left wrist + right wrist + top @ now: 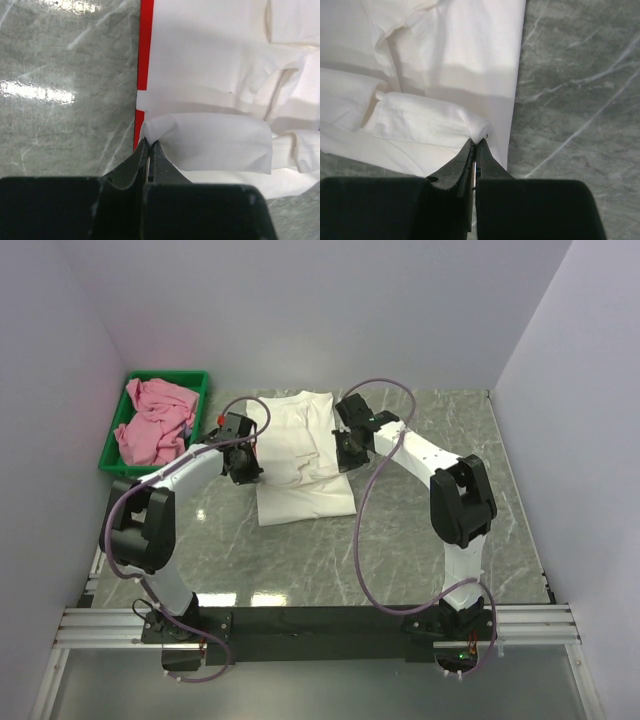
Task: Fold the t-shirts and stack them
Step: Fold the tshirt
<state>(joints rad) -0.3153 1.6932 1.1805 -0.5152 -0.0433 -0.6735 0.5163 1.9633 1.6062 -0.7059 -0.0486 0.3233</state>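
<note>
**White T-Shirt Pinched at Both Side Edges for a Fold**

The white t-shirt point(300, 490) is laid out, partly folded, at the middle of the marble table point(520, 440), a little toward 12 o'clock. Its 9 o'clock edge is clamped in the closed jaws of the left gripper point(149, 146), beside a red strip point(145, 50) of print. Its 3 o'clock edge is nipped in the same way by the right gripper point(478, 144). A small lip of cloth is raised at each pinch, presumably so that both sides can be carried together and the fold kept square. The pink t-shirt point(155, 425) is left crumpled in the green tray point(170, 375) at 10 o'clock, well apart, and is judged to be folded and stacked afterwards.
</note>
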